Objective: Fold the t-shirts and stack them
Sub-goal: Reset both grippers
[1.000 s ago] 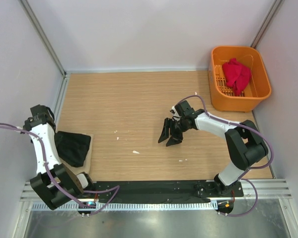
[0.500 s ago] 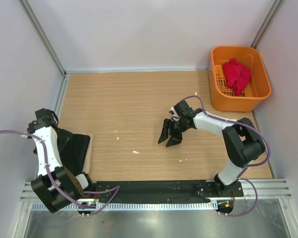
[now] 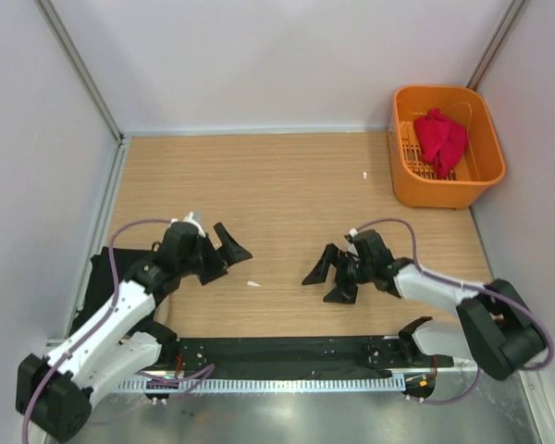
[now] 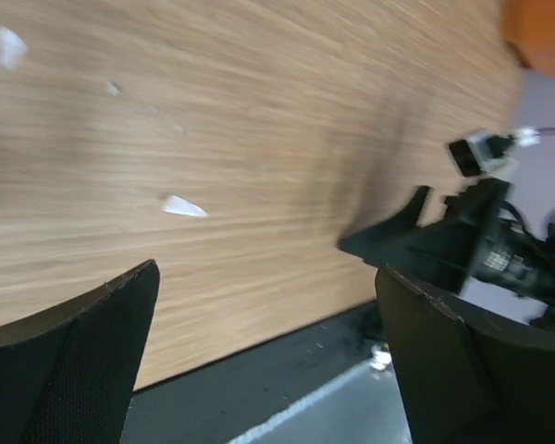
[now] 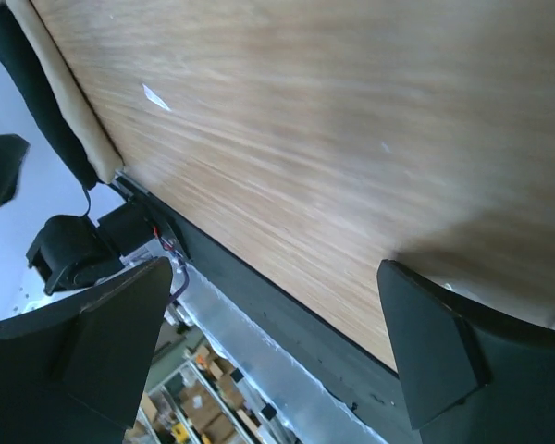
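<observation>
The black t-shirt (image 3: 96,275) lies folded at the table's front left, mostly hidden behind my left arm. The right wrist view shows its edge (image 5: 26,81) on a folded tan t-shirt (image 5: 67,100). Far off at the back right, the red t-shirt (image 3: 441,139) sits crumpled in the orange basket (image 3: 403,178). My left gripper (image 3: 229,253) (image 4: 266,277) is open and empty over bare wood, right of the black shirt. My right gripper (image 3: 323,285) (image 5: 276,268) faces it across the table's middle, open and empty too.
Small white scraps (image 3: 253,284) lie on the wood between the grippers, another one (image 3: 365,174) near the basket. The black base rail (image 3: 287,350) runs along the near edge. Grey walls enclose the table on three sides.
My left arm swung right from the black t-shirt to the table's middle, and its jaws opened. My right gripper drew back toward the near edge and opened wider.
</observation>
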Controlling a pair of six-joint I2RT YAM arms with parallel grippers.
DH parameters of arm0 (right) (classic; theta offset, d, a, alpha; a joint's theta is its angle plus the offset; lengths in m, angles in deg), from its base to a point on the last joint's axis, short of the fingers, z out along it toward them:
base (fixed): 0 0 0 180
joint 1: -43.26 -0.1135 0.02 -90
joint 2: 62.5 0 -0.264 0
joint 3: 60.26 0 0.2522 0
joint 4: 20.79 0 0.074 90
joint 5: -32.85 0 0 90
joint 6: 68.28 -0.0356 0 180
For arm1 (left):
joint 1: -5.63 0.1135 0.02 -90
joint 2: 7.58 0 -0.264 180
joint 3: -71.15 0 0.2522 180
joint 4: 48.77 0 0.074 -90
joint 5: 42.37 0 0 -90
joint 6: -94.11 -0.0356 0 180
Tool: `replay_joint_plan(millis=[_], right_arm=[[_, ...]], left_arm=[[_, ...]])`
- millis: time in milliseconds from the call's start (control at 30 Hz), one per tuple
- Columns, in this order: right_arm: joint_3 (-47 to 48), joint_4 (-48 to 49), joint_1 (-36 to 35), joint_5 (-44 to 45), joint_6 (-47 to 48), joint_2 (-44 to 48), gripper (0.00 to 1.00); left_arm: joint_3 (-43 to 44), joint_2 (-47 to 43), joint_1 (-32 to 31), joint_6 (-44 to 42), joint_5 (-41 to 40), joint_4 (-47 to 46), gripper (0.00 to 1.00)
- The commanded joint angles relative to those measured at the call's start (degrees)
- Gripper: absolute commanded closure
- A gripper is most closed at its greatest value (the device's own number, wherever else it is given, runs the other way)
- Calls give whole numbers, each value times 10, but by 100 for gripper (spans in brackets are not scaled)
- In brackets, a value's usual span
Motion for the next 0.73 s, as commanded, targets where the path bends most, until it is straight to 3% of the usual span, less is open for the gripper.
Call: replay_joint_plan(millis=[0, 100, 200, 300, 400, 500, 700], right_arm=[[-83, 142, -3, 44, -127, 95, 0], [-126, 139, -7, 73, -133, 183, 0], [-168, 160, -6, 90, -159, 270, 0], [-225, 197, -8, 111, -205, 330, 0], [-297, 246, -8, 121, -255, 408, 0], [-343, 237, -8, 140, -271, 502, 0], [-338, 129, -8, 158, -257, 691, 0]], left_arm=[[-113, -91, -8, 100, 137, -209, 0], [-241, -216, -7, 206, 184, -347, 0], [-309, -308, 22, 253, 196, -390, 0], [-418, -422, 22, 381, 191, -498, 0], [-418, -552, 22, 398, 194, -423, 0], [-425, -492, 22, 417, 241, -530, 0], [-423, -548, 21, 442, 260, -513, 0]])
